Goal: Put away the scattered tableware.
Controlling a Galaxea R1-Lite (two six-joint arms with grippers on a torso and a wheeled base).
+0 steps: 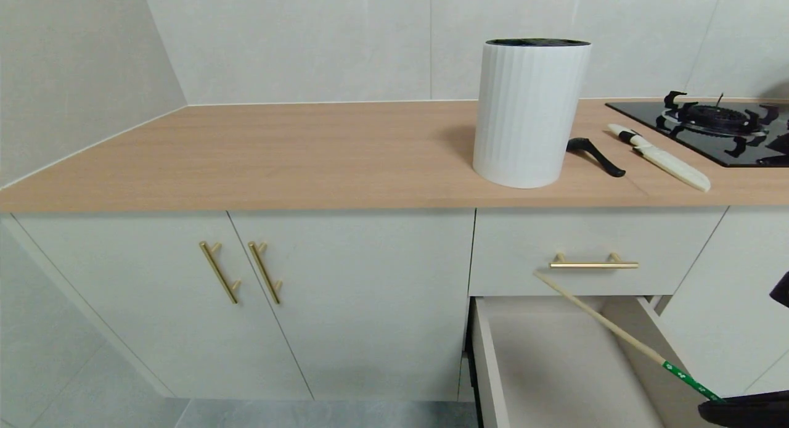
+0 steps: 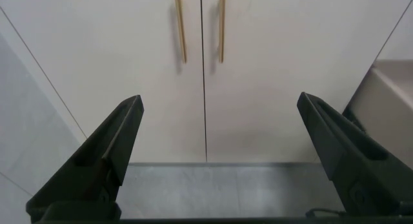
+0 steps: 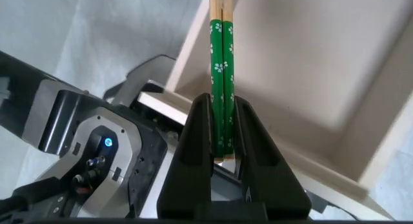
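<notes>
Below and left of the single white ribbed holder [image 1: 530, 113], the left gripper [image 2: 219, 101] faces two cabinet doors [image 1: 345, 304], its jaws wide apart. Just right of the holder, one black-handled utensil [image 1: 595, 156] and one white knife [image 1: 659, 156] lie on the counter [image 1: 277, 156]. Below the holder and to its right, the right gripper [image 3: 221, 104] is clamped on two chopsticks [image 3: 216, 62], which slant over one open drawer [image 1: 487, 354].

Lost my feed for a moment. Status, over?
Right gripper shut on chopsticks, over open drawer. Left gripper open, empty, facing cabinet doors. Knife, black utensil on counter. Drawer unobstructed.
</notes>
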